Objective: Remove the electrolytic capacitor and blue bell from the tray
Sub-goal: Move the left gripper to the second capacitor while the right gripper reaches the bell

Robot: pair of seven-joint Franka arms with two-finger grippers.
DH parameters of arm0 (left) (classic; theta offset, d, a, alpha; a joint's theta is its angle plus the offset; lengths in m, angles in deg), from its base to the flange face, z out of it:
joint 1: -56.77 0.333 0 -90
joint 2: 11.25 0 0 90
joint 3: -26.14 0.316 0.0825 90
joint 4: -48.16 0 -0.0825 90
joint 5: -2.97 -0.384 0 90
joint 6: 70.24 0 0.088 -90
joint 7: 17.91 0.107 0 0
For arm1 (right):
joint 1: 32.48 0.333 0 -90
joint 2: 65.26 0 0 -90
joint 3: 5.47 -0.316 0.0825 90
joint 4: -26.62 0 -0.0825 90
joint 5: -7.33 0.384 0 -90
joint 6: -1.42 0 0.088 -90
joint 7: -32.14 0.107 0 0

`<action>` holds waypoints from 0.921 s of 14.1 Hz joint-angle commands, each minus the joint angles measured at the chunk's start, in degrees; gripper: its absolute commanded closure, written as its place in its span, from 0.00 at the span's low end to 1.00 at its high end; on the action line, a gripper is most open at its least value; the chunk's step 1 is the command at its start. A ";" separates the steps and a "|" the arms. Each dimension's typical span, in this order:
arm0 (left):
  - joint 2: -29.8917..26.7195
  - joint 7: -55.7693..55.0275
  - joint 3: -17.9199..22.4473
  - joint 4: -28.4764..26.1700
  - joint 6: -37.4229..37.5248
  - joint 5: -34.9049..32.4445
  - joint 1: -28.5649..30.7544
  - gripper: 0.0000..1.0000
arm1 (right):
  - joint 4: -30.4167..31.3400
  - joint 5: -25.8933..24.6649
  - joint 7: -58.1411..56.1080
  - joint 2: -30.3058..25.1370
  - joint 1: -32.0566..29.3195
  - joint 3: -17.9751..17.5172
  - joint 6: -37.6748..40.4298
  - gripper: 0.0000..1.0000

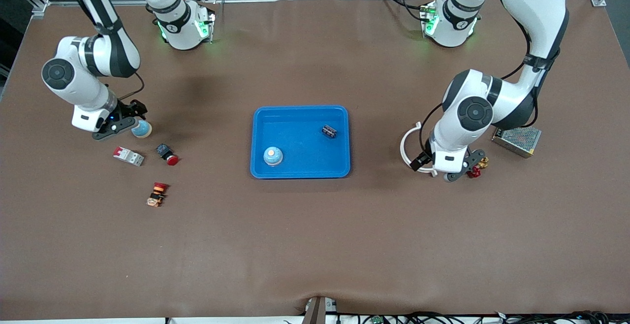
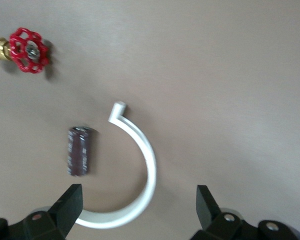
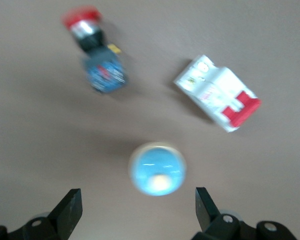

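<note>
Capacitor (image 1: pixel 329 131) and bell (image 1: pixel 272 156) both sit in the blue tray (image 1: pixel 300 171) mid-bench, apart from each other, well clear of both end effectors. Front view: right end effector (image 1: pixel 121 126) is low at the right arm's end of the bench, a second bell (image 1: pixel 141 129) just beside it; white breaker (image 1: pixel 128 156), red-capped push button (image 1: pixel 167 154) and an orange-red switch (image 1: pixel 157 194) lie nearby. Left end effector (image 1: pixel 461 170) is low at the left arm's end, next to a white C-shaped clip (image 1: pixel 407 147) and a red-handled valve (image 1: pixel 478 167); metal power supply (image 1: pixel 516 141) close by.

Left wrist view: left end effector (image 2: pixel 139 205) open, nothing gripped. A second capacitor (image 2: pixel 80 151) lies on the bench (image 2: pixel 230 75) just beside the clip (image 2: pixel 135 165), near one fingertip. Valve (image 2: pixel 27 50) farther off.

Right wrist view: right end effector (image 3: pixel 138 207) open, empty. Second bell (image 3: pixel 157 168) sits just ahead of the fingertip gap. Push button (image 3: pixel 97 55) and breaker (image 3: pixel 217 92) farther out.
</note>
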 commanded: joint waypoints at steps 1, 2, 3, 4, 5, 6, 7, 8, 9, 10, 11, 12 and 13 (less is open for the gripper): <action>1.78 -4.47 -1.16 2.79 1.28 -0.04 -1.86 0.00 | -0.50 8.79 17.81 -5.07 7.04 -0.28 9.14 0.00; 2.39 -6.75 -1.25 3.84 1.28 -0.04 -3.79 0.00 | -1.03 10.38 24.33 -5.60 9.76 -0.71 10.65 0.00; 3.36 -9.03 -1.16 4.72 1.19 -0.04 -5.72 0.00 | -1.38 11.36 30.48 -6.47 13.61 -0.63 10.67 0.00; 4.24 -11.32 -1.16 5.69 1.19 -0.04 -7.65 0.00 | -1.73 11.45 35.94 -6.40 16.35 -0.63 10.67 0.00; 5.12 -13.95 -1.16 6.31 1.19 -0.31 -9.24 0.00 | -3.48 11.45 39.39 -5.96 18.73 -0.63 11.19 0.00; 5.73 -15.89 -1.16 6.92 1.10 -0.57 -10.56 0.00 | -4.54 11.45 41.51 -5.78 21.45 -0.54 11.63 0.00; 6.44 -17.48 -1.16 7.10 0.84 -0.40 -12.31 0.00 | -5.51 11.45 42.05 -5.61 22.95 -0.45 11.72 0.00; 6.79 -19.32 -1.16 7.19 0.58 -0.40 -13.99 0.00 | -6.65 11.37 41.71 -4.82 23.14 -0.45 11.81 0.00; 7.23 -21.51 -1.16 7.19 -0.12 -0.57 -15.31 0.00 | -7.70 11.28 42.05 -4.03 23.41 -0.45 11.90 0.00; 7.50 -23.71 -1.16 7.28 -0.82 -0.57 -16.36 0.00 | -7.97 11.45 43.45 -3.50 24.02 -0.54 11.64 0.00; 8.19 -25.47 -1.16 7.28 -1.18 -0.66 -17.68 0.00 | -8.06 12.06 47.29 -2.80 24.72 -0.63 10.94 0.00; 8.64 -27.06 -1.07 7.28 -1.36 -0.75 -19.00 0.00 | -8.33 16.68 53.94 -2.01 25.68 -0.63 9.89 0.00; 9.34 -28.55 -1.07 7.28 -1.97 -0.75 -19.80 0.00 | -8.33 20.99 58.97 -1.30 27.96 -0.54 7.27 0.00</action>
